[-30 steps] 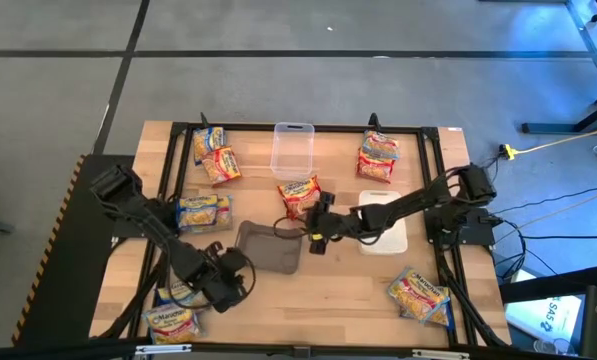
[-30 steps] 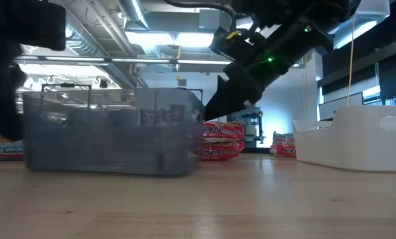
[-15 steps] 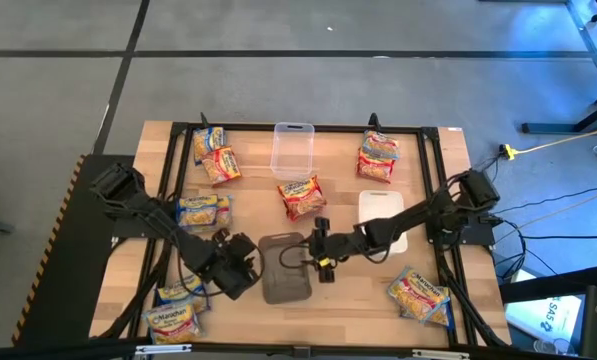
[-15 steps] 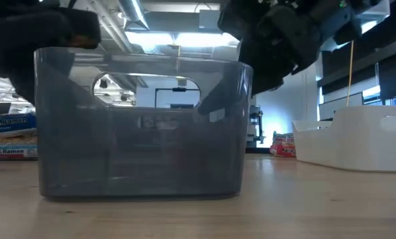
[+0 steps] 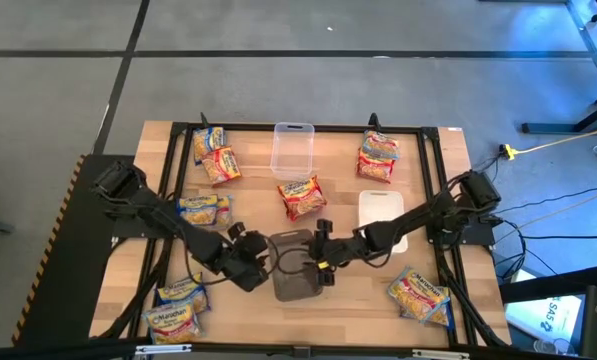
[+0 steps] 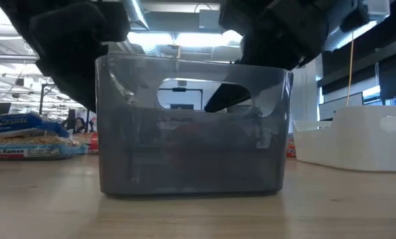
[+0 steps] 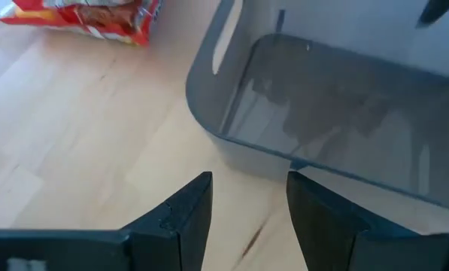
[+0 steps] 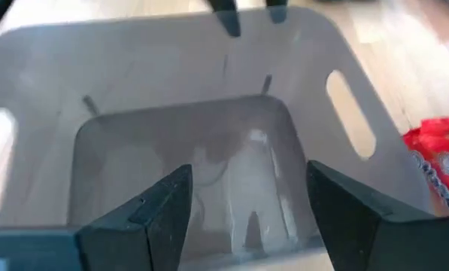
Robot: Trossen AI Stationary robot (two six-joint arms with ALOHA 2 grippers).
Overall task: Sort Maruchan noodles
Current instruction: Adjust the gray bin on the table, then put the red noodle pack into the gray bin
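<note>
grey bin [image 5: 296, 268] stands upright near the middle of the bench's front edge, open side up, nothing visible inside. both arms reach in to it from opposite sides.

left end effector [image 5: 250, 270] sits just beside the bin's left wall; in its wrist view the two fingers are spread, nothing between them, pointing at the bin's lower wall and the bare bench [image 5: 358, 300]. no contact confirmed from any view.

right end effector [image 5: 323, 268] is at the bin's right wall. fingers spread; its wrist view looks down into the bin, so the fingers seem to straddle or overhang the rim. cannot tell whether a finger touches the wall. nothing is pinched.

judgement: the bin is set central and near the front so both arms can reach it as a drop point. flanking it on both sides suggests steadying or nudging it into position, not carrying it.

maruchan noodles, all outside the bin:
- red packet [image 5: 300, 195] mid-bench, behind the bin
- pair at back left corner [image 5: 216, 155]
- stack near back right corner [image 5: 377, 157]
- blue-labelled packets at left edge [image 5: 203, 211]
- pile at front left corner [image 5: 176, 310]
- pile at front right corner [image 5: 419, 295]

clear bin [image 5: 292, 149] at the back edge centre, white bin [image 5: 382, 221] right of centre; both look empty. sorting not yet begun, judging by the bins.
</note>
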